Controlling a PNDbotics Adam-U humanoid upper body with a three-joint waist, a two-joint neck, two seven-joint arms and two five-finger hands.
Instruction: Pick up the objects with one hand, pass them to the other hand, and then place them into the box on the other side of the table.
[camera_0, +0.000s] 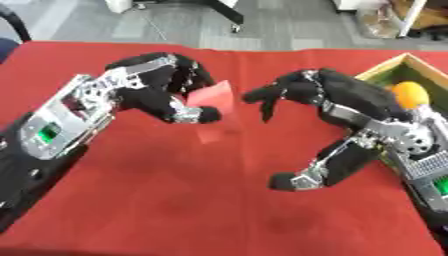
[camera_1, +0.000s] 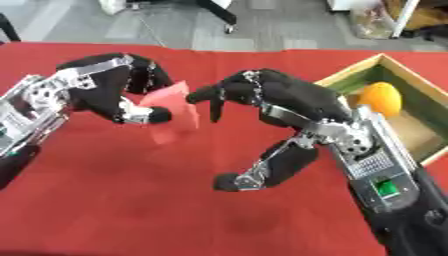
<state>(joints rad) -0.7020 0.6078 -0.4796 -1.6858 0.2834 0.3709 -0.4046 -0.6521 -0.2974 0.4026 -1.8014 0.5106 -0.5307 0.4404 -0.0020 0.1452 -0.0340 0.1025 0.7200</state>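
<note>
Left robot hand (camera_0: 162, 92) pinches red card (camera_0: 214, 102); right robot hand (camera_0: 302, 92) near.

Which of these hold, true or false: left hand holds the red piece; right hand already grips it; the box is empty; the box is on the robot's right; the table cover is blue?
1. The left hand holds the red flat piece. True.
2. The right hand already grips it. False: its fingers are near the piece but not closed on it.
3. The box is empty. False: an orange round object lies inside.
4. The box is on the robot's right. True.
5. The table cover is blue. False: it is red.
</note>
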